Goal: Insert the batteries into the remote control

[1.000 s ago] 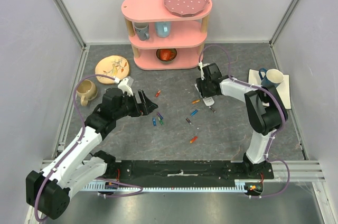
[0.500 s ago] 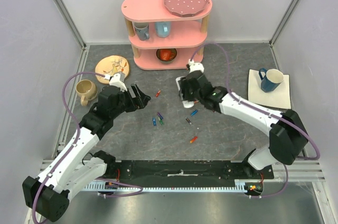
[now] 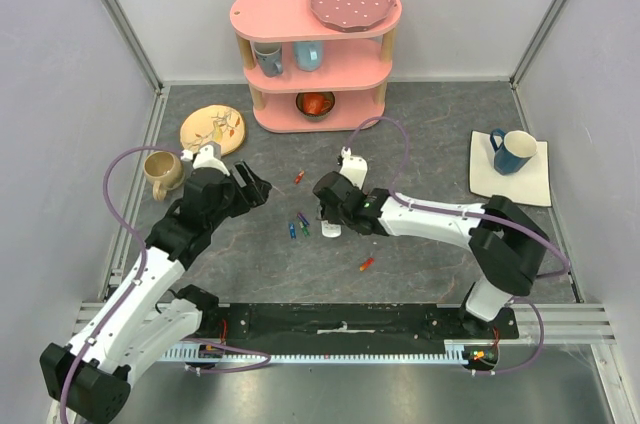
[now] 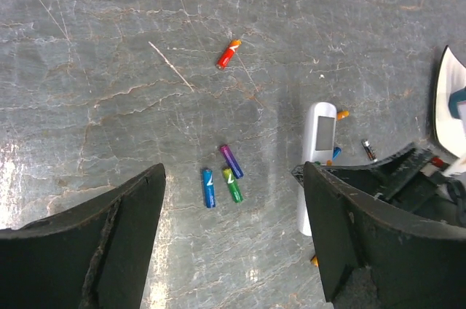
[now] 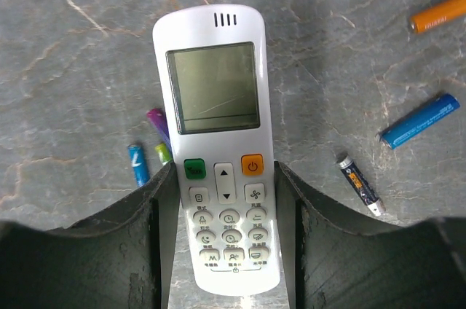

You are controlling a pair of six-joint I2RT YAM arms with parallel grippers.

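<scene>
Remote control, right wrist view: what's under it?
Grey table, with a purple battery and green battery poking out left of the remote control; their far ends are covered.

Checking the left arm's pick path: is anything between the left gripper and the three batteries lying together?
Nothing visible does. Only bare table lies between the open left gripper and the blue, green and purple batteries. The remote, held by the right gripper, is off to their side, not in the path.
</scene>
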